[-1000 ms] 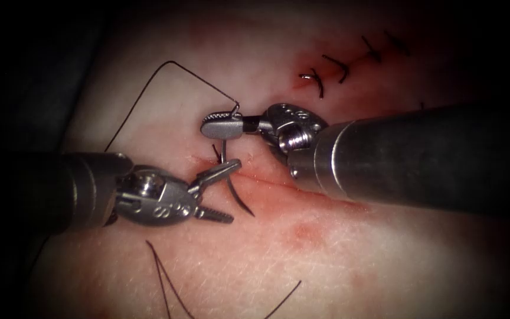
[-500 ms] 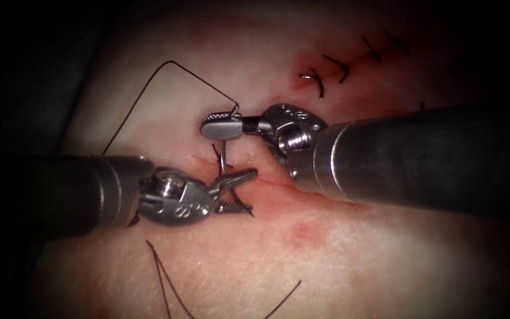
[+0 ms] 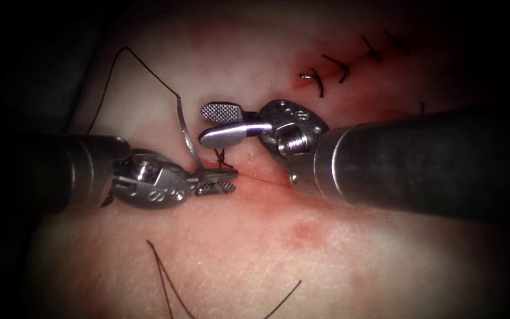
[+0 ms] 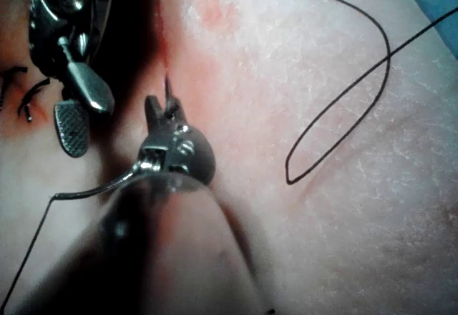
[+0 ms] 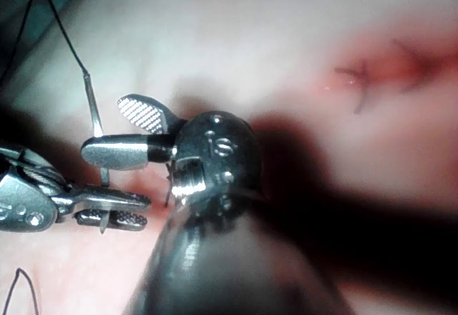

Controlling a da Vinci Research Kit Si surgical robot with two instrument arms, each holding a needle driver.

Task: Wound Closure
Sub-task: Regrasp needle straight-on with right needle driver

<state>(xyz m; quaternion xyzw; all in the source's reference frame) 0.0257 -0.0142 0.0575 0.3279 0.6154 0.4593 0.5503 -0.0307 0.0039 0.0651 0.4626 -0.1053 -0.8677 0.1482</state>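
Observation:
My left tool [image 3: 218, 180] comes in from the left, and its jaws are shut on the curved needle [image 3: 188, 133] near the needle's tip, right at the cut [image 3: 267, 182]. The needle's body rises up and left from those jaws, off the tissue [image 3: 326, 260]. Dark thread [image 3: 128, 50] arcs away from the needle's tail end. My right tool [image 3: 203, 125] hangs just right of the needle with its jaws open and nothing between them. In the left wrist view, the needle tip [image 4: 168, 86] pokes past the left tool [image 4: 161, 111]. The right wrist view has the right tool [image 5: 104, 127] open above the left tool [image 5: 136, 207].
Several finished stitches [image 3: 326, 71] close a separate cut at the far upper right, and one knot [image 3: 222, 156] sits by the left tool's jaws. Loose thread loops [image 3: 166, 283] lie on the near tissue. Red fluid [image 3: 302, 230] stains the tissue around the cut. The right shaft [image 3: 420, 162] covers the right part of the cut I'm working on.
The left jaws closed on the needle near its tip. The right jaws opened and let go of it. The left tool then drew back left, swinging the needle and thread leftwards.

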